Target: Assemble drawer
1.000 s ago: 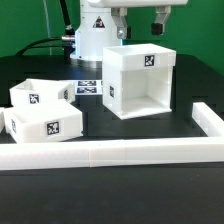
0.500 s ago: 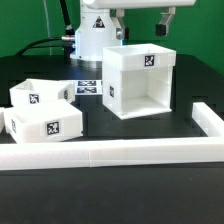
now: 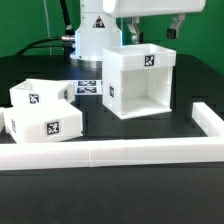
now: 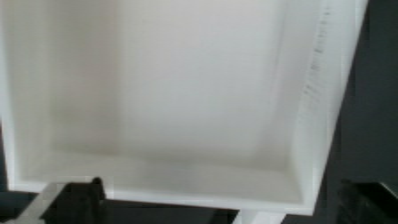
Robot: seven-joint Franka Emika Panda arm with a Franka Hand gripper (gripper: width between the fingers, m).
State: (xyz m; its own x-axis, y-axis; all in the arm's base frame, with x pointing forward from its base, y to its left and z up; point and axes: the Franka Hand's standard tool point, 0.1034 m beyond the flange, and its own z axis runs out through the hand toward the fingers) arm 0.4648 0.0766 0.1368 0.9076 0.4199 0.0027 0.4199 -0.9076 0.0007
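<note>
The large cube-like white housing [image 3: 140, 82] stands on the black table with its open front facing the camera and a tag on its top front. Two small shallow tagged trays [image 3: 40, 95] [image 3: 45, 122] lie at the exterior view's left, one in front of the other. My gripper [image 3: 150, 34] hangs open just above the housing's back rim, one finger [image 3: 127, 35] on each side, holding nothing. In the wrist view the housing's white inside [image 4: 169, 90] fills the frame, with the dark fingertips [image 4: 80, 198] at the picture's lower corners and my gripper [image 4: 228, 205] empty.
A long low white border rail [image 3: 110, 152] runs along the table's front and turns back at the exterior view's right [image 3: 207, 120]. The marker board [image 3: 88, 88] lies behind the trays. The robot base [image 3: 92, 40] stands behind the housing.
My gripper has moved toward the exterior view's right and come lower over the housing's top. The housing and trays have not moved.
</note>
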